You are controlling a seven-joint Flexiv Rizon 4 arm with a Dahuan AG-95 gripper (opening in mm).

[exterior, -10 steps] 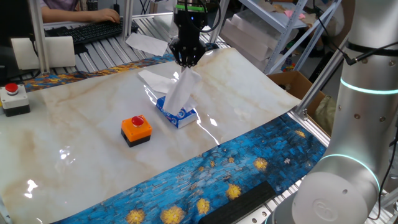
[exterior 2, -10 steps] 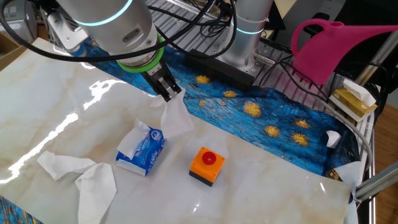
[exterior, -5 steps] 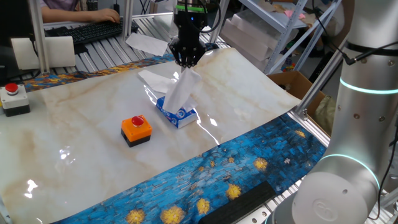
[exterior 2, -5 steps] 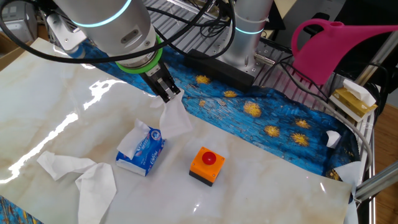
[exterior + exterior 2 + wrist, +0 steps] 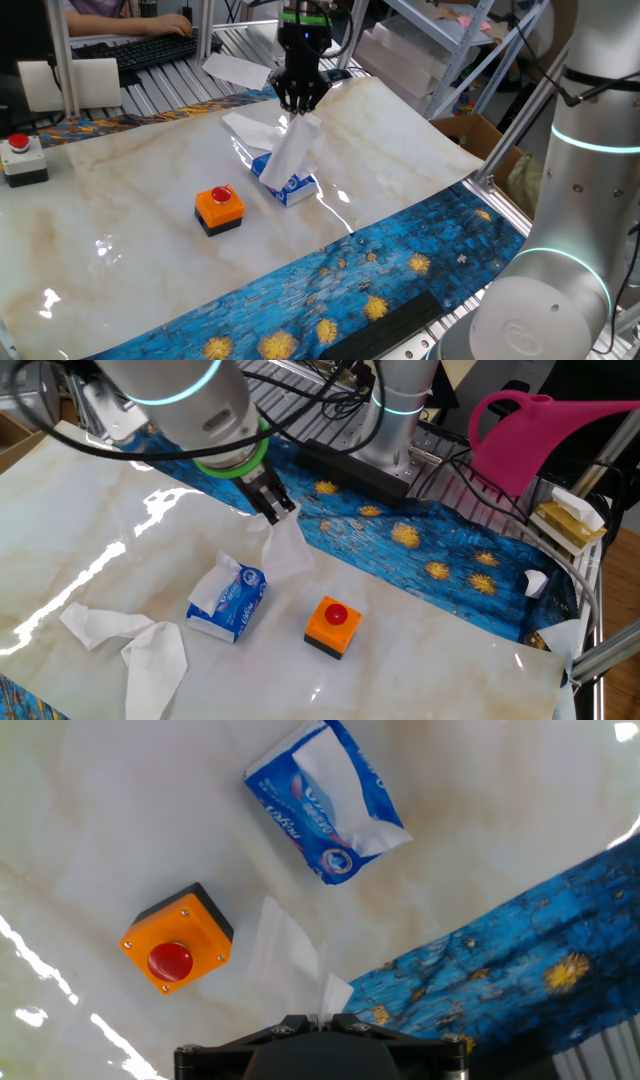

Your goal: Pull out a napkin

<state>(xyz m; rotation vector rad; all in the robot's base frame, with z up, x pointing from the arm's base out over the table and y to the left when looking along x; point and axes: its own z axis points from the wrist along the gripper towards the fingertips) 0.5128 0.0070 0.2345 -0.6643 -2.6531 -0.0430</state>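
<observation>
My gripper (image 5: 300,104) is shut on the top edge of a white napkin (image 5: 290,147), which hangs free and floppy below it. The napkin also shows in the other fixed view (image 5: 282,548) under the gripper (image 5: 276,512), clear of the carton. The small blue carton (image 5: 286,184) lies on the marble table under and a little to one side; in the other fixed view it (image 5: 229,603) has another tissue poking out of its slot. In the hand view the napkin (image 5: 288,950) hangs from my gripper (image 5: 320,1016) above the table, with the carton (image 5: 325,805) beyond it.
An orange box with a red button (image 5: 218,208) stands near the carton and shows in the other fixed view (image 5: 332,625) and the hand view (image 5: 176,941). Loose crumpled tissues (image 5: 130,643) lie on the marble. A blue patterned cloth (image 5: 420,550) borders the table. A pink watering can (image 5: 550,435) stands off the table.
My gripper has shifted slightly sideways with the napkin, which still hangs at about the same height. Nothing else has moved.
</observation>
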